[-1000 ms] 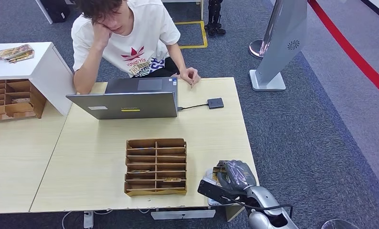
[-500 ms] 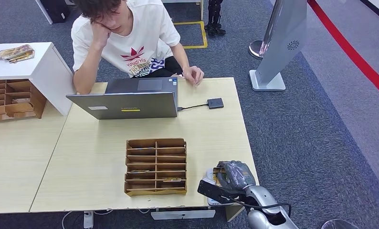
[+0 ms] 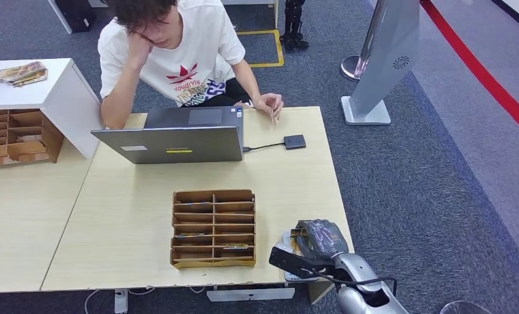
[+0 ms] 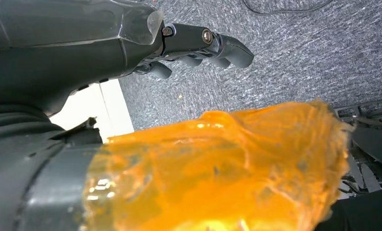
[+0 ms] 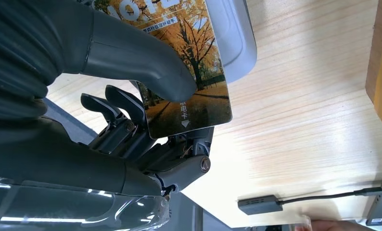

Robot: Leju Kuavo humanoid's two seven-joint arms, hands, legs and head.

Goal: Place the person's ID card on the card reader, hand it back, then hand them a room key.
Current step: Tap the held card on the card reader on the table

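My right hand [image 3: 316, 242] hovers over the near right corner of the table [image 3: 296, 183]. In the right wrist view its thumb [image 5: 146, 62] pinches a room key card [image 5: 198, 82] printed with autumn trees against the fingers, above a pale grey device [image 5: 232, 33]. The small black card reader [image 3: 295, 141] lies far across the table, cabled to the laptop [image 3: 172, 142]. The seated person's hand [image 3: 268, 103] holds a thin ID card [image 3: 274, 116] on edge beside the laptop. My left hand [image 4: 198, 45] hangs over carpet, holding nothing.
A wooden slotted organizer [image 3: 213, 227] with a few cards sits to the left of my right hand. A second organizer [image 3: 18, 137] and a white cabinet [image 3: 54, 98] stand at the far left. A grey kiosk stand [image 3: 378, 65] is on the carpet beyond the table's right side.
The person's hand has shifted slightly right along the far table edge and now shows the card hanging from its fingers. My right hand has barely moved.
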